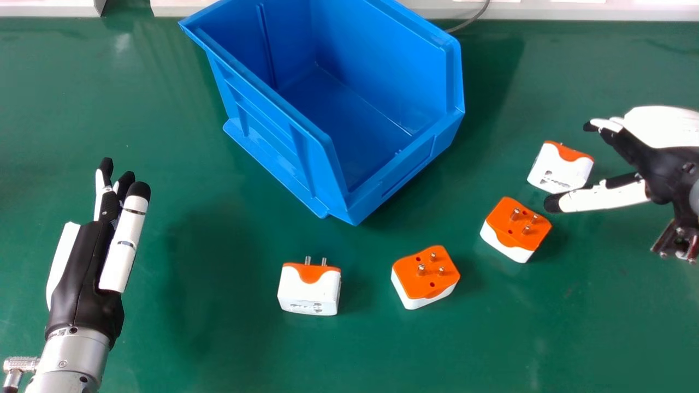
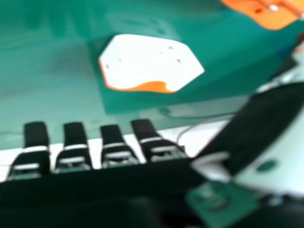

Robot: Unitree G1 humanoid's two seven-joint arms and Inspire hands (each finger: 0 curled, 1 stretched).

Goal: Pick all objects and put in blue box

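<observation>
We saw the right hand [image 1: 661, 164], thumb and fingers apart (straightish), near the rightmost adapter [image 1: 557, 168], right of the blue box [image 1: 319, 158].

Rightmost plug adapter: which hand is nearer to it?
Right. The right hand hovers close beside that plug adapter; the left hand is well away, over the left side of the table.

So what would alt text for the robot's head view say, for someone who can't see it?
Four orange-and-white plug adapters lie on a green table, nearer the robot than a blue box. The robot's open right hand is beside the rightmost adapter; its left hand, also open, is at the left.
</observation>
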